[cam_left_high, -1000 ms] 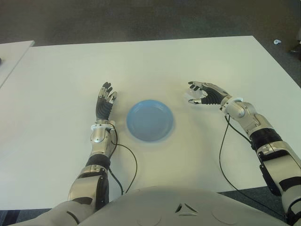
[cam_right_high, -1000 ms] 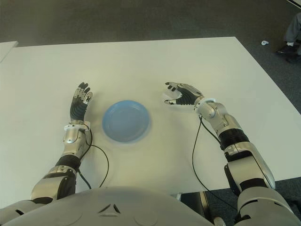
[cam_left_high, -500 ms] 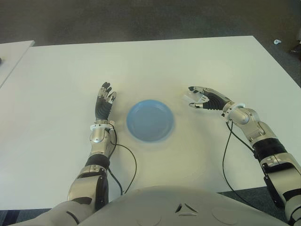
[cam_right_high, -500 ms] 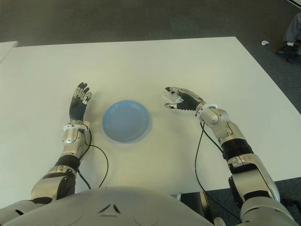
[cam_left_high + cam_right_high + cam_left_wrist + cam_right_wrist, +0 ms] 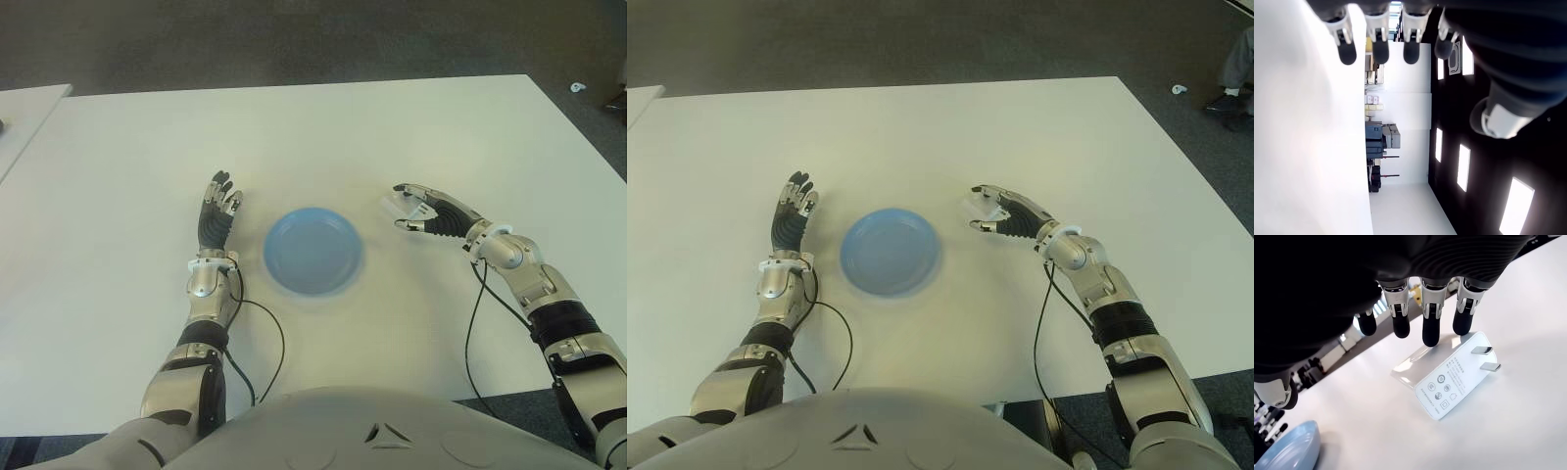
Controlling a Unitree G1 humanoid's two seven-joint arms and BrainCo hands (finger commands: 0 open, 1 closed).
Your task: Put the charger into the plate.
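The white charger [image 5: 1447,382] lies flat on the white table [image 5: 411,127], prongs pointing away from the plate, a little right of the blue plate [image 5: 313,251]. My right hand [image 5: 419,208] hovers over the charger [image 5: 396,205] with its fingers extended. The fingertips [image 5: 1431,335] reach the charger's far edge and the thumb stays apart, so nothing is grasped. Whether the tips touch it I cannot tell. The plate holds nothing. My left hand [image 5: 219,211] shows just left of the plate, its fingers [image 5: 1376,49] straight and holding nothing.
Black cables [image 5: 468,323] run from both wrists toward my body. A second white table [image 5: 29,108] stands at the far left. The dark floor beyond the far edge has a small white object [image 5: 577,87], and a person's shoe [image 5: 1225,101] shows at the right.
My right wrist has moved a little closer to my body, and its fingers have straightened over the charger. The charger, plate and left hand have not moved.
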